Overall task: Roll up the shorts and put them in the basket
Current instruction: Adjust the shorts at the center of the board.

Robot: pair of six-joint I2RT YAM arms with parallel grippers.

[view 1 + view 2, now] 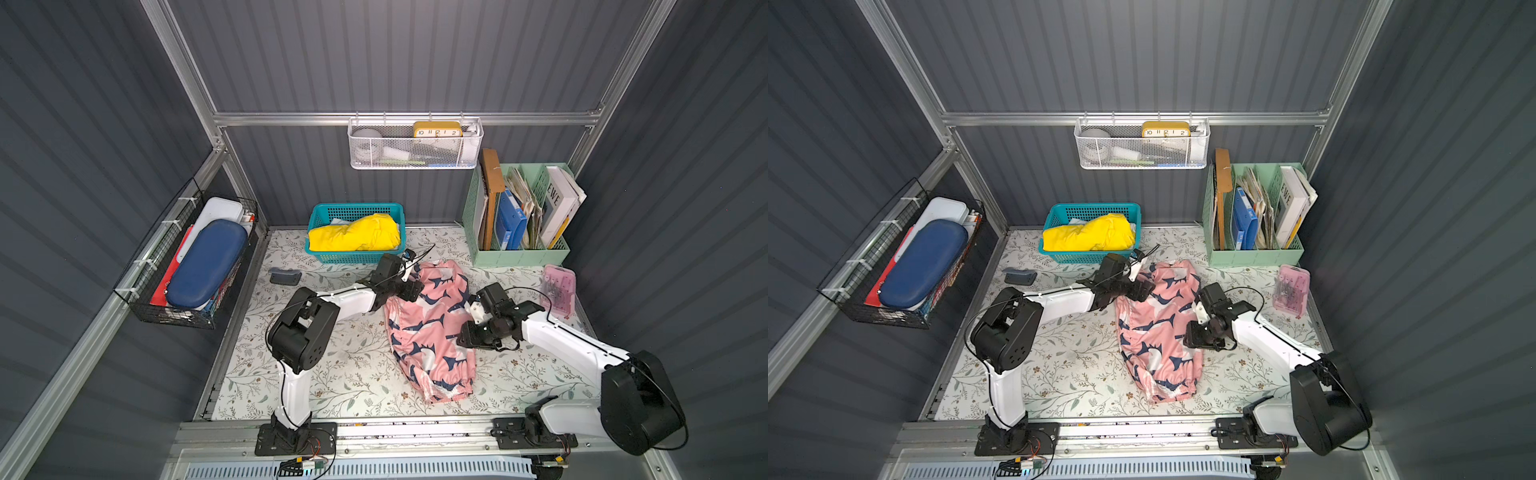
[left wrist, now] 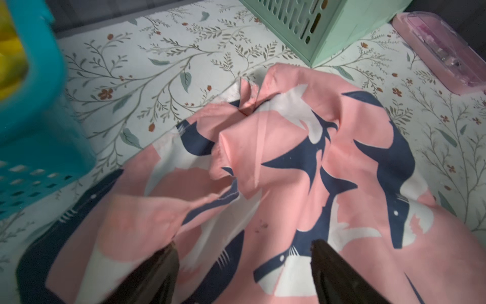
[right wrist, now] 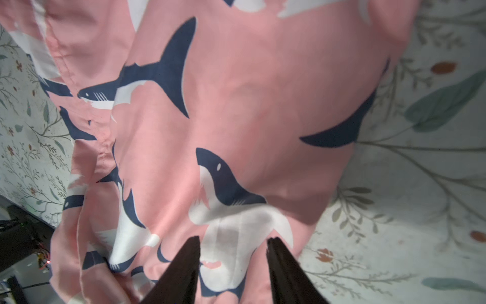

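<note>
Shorts (image 1: 428, 332) under left tool (image 2: 243, 244) and right tool (image 3: 234, 239), jaws apart.

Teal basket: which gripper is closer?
Left. The left gripper is over the far end of the shorts, just before the teal basket; the right gripper is at their right edge, farther away.

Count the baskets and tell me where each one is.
3: teal basket on the table's far side, white mesh basket hung on the back rail, black wire basket on the left wall.
</note>
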